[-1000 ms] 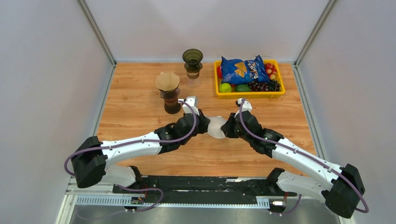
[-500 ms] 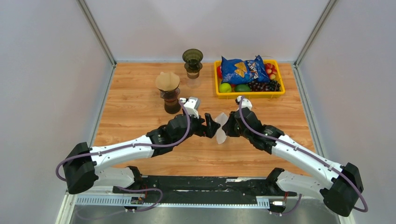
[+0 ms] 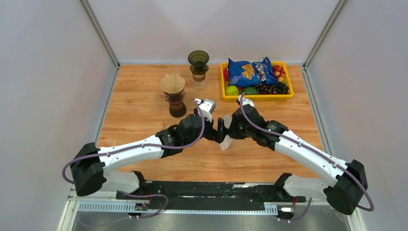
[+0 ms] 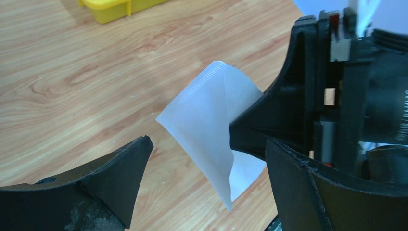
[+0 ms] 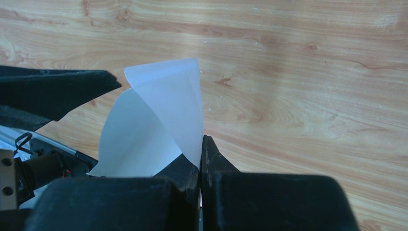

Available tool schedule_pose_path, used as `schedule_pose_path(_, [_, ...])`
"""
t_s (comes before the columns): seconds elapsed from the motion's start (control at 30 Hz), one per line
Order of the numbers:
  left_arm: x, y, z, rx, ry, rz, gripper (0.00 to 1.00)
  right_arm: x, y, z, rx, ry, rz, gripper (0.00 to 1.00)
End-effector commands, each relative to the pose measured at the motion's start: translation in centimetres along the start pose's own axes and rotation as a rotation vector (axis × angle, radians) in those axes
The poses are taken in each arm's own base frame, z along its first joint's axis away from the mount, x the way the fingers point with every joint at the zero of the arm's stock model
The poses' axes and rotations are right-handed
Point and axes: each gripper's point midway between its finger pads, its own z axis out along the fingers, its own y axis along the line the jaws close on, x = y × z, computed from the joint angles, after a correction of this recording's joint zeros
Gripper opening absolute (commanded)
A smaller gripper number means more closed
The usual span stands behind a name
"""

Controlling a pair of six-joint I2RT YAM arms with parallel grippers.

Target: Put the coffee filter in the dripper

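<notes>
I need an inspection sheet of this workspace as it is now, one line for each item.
Surface: wooden table, no spill or damage seen.
Job's things: white coffee filter held above the table, partly unfolded; empty dark dripper at the back; second dripper, front-left of it, holds a brown filter.
Clutter: yellow basket at back right, with a chip bag and fruit.
Grippers: right gripper shut on the filter's edge; left gripper open, its fingers either side of the filter, not gripping.
Cables: purple cables run along both arms; no snag seen.
Surroundings: white walls on three sides; metal rails at the wall corners and along the front.
</notes>
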Motion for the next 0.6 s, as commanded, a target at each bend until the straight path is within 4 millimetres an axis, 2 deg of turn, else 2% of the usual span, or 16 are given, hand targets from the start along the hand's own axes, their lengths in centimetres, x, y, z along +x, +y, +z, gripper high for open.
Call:
schedule_pose_path(0.0, [-0.3,0.7,0.6,-0.053,0.036,0.069,0.96,-0.6,1.0,-0.9,-0.019,0.039,-0.04,0.0])
schedule_pose_path(0.07, [-0.1,1.0,0.6,-0.067,0.041,0.074,0.87,-0.5,0.8,-1.1,-0.01,0.057,-0.06,0.0])
schedule_pose_path(0.1, [0.0,1.1,0.5,-0.068,0.041,0.073,0.77,-0.5,0.8,-1.2,-0.013,0.068,-0.07,0.0])
schedule_pose_path(0.13, [0.1,1.1,0.4,-0.068,0.04,0.072,0.72,-0.4,0.8,-1.3,-0.016,0.081,-0.079,0.0])
schedule_pose_path(0.17, [0.3,1.2,0.3,-0.069,0.043,0.069,0.6,-0.4,0.8,-1.5,-0.021,0.09,-0.091,0.0])
schedule_pose_path(0.2, [0.4,1.3,0.2,-0.07,0.044,0.068,0.55,-0.5,0.8,-1.6,-0.021,0.097,-0.098,0.0])
schedule_pose_path(0.23, [0.6,1.6,0.0,-0.079,0.048,0.069,0.45,-0.5,0.6,-1.8,-0.018,0.103,-0.105,0.0])
schedule_pose_path(0.27, [0.7,1.8,-0.1,-0.087,0.049,0.068,0.4,-0.6,0.4,-1.9,-0.008,0.106,-0.112,0.0])
schedule_pose_path(0.33, [0.5,2.3,-0.4,-0.113,0.039,0.068,0.24,-0.8,-0.2,-2.1,0.014,0.109,-0.124,0.0])
schedule_pose_path(0.4, [0.8,3.1,-0.9,-0.148,0.051,0.077,0.15,-0.7,-0.6,-2.4,0.03,0.117,-0.136,0.0])
schedule_pose_path(0.57, [1.1,4.1,-1.5,-0.19,0.066,0.102,0.06,-0.9,-1.8,-2.9,0.082,0.126,-0.164,0.0])
